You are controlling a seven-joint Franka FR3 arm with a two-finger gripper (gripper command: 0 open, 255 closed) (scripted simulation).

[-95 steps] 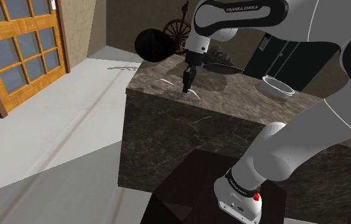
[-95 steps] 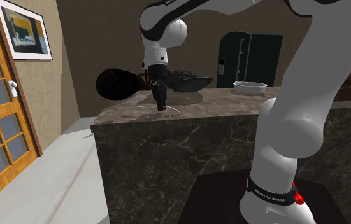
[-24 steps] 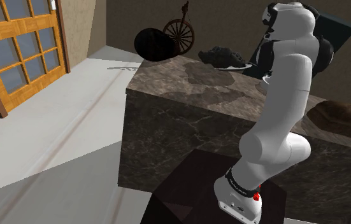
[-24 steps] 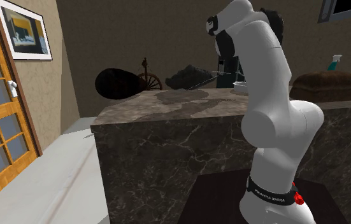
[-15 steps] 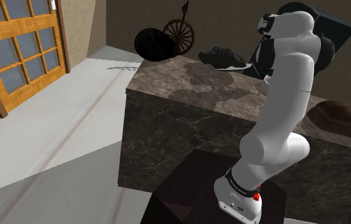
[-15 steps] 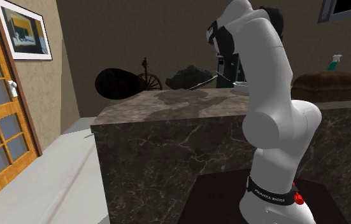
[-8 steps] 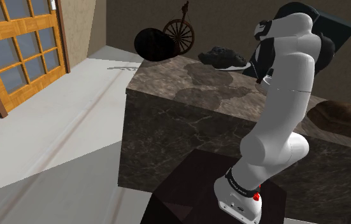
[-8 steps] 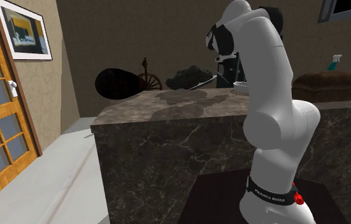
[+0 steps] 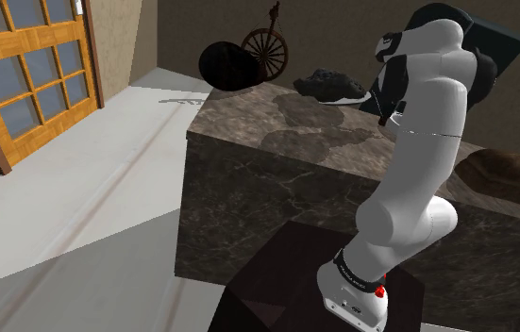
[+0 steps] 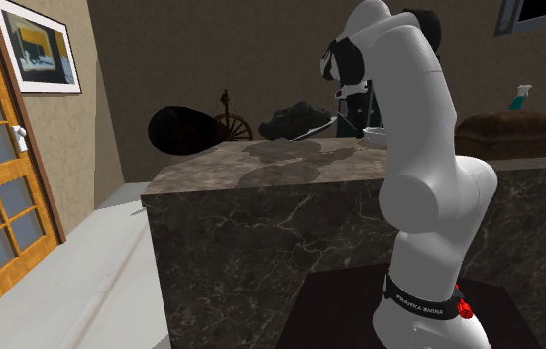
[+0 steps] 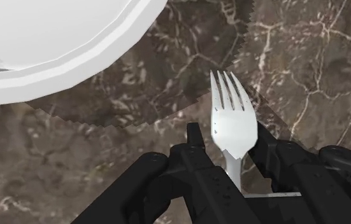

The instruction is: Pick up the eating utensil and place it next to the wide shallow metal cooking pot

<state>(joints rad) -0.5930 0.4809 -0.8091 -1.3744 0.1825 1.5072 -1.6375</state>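
The white arm (image 9: 425, 141) has swung off the near corner of the dark marbled counter (image 9: 276, 123), where it was down on the utensil seconds ago, and now only creeps. In the wrist view the black two-finger gripper (image 11: 230, 143) is clenched on the pale four-tined fork (image 11: 233, 124), tines pointing ahead, hanging over bare counter just beside the rim of the white wide shallow pot (image 11: 72, 70). The carry looks nearly done; what is left is probably lowering the fork and letting go.
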